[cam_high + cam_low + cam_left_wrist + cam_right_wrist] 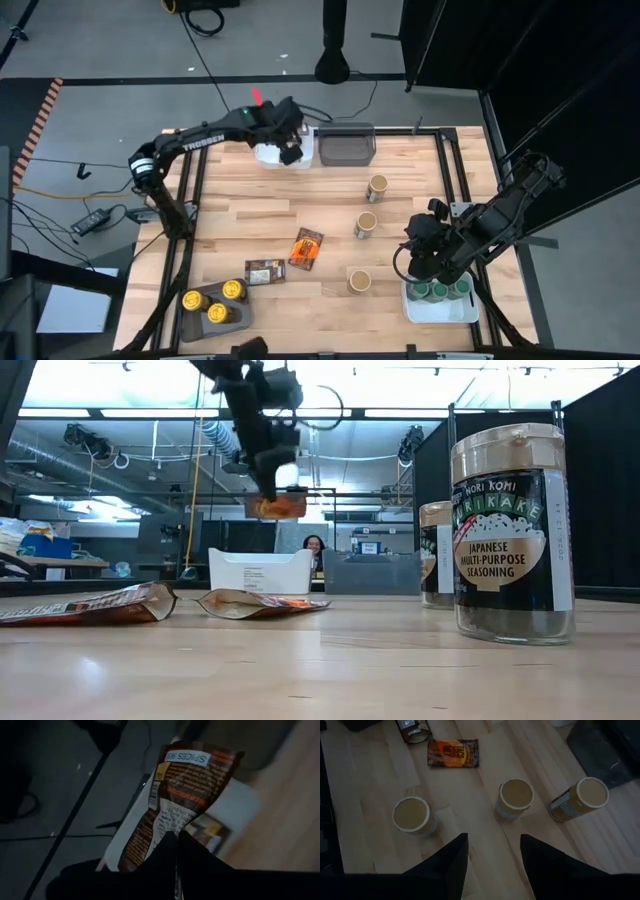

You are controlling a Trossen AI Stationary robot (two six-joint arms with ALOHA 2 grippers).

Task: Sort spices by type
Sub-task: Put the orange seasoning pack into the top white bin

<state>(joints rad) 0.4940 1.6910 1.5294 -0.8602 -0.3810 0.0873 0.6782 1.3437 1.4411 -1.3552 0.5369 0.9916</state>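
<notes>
Packet [175, 805], brown and orange with a pale printed label, hangs crumpled, pinched by the left gripper [176, 837].

Your left arm reaches across the far edge of the pale wooden slatted table [300, 205], its wrist bent down. The left gripper [290, 152] hangs above that table's far rim, fingers [200, 865] pressed together on a brown foil spice packet with a pale label [185, 790], which dangles clear of the table. Your right arm is folded over the table's near right corner; the right gripper [425, 262] points down there, its jaws drawn in with nothing between them.
</notes>
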